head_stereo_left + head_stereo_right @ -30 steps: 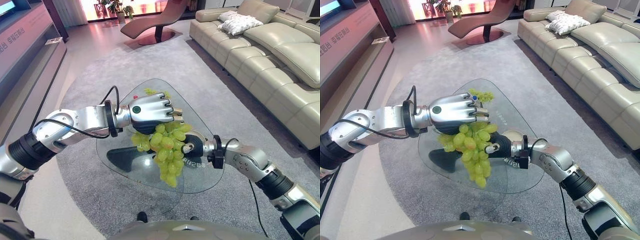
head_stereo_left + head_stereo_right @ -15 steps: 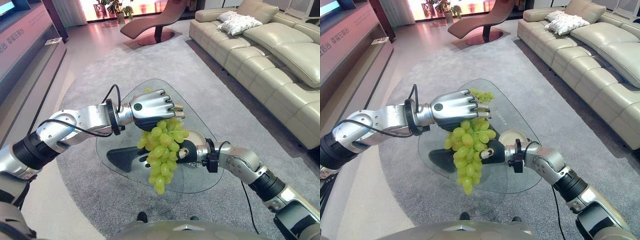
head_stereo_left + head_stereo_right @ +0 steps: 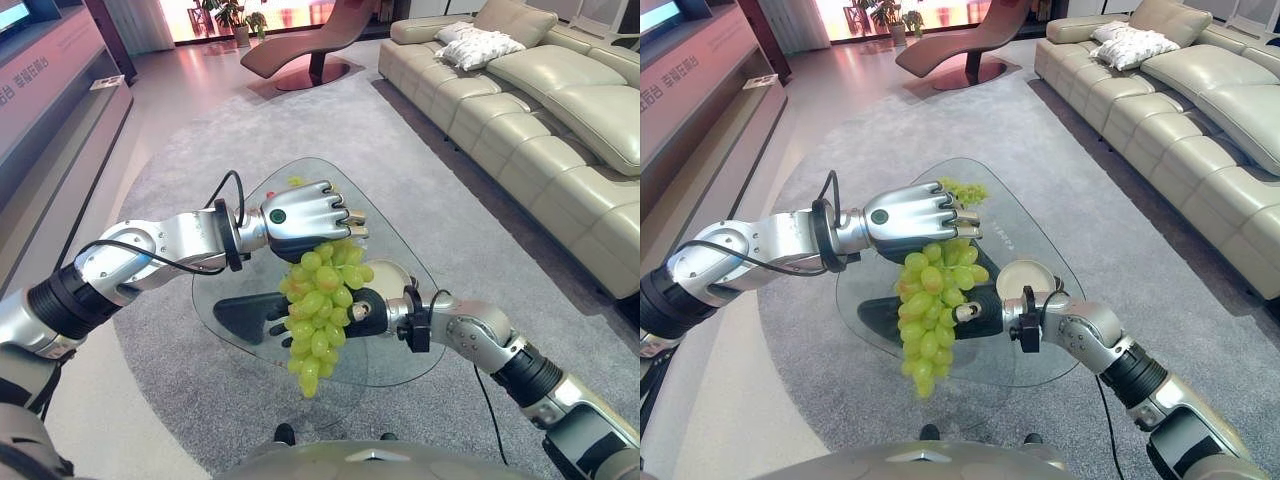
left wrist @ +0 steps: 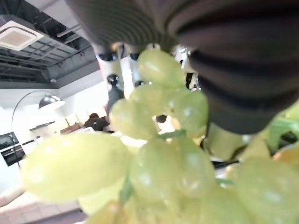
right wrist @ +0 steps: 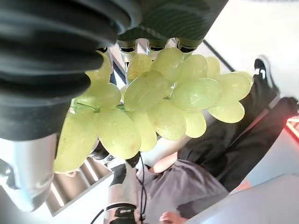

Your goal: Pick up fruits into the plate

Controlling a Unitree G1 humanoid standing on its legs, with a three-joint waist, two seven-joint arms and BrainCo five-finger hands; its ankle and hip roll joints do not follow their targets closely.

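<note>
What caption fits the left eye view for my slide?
Left hand holds a green grape bunch above the glass table, right hand beside it.

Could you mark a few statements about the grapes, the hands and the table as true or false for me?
1. The left hand holds the bunch of green grapes from the top. True.
2. The bunch lies flat on the glass table. False: it hangs in the air above the table.
3. The right hand is beside the hanging bunch, partly behind it. True.
4. The small round plate already has grapes in it. False: it looks empty.
5. The sofa stands on the robot's left. False: it is on the right.
</note>
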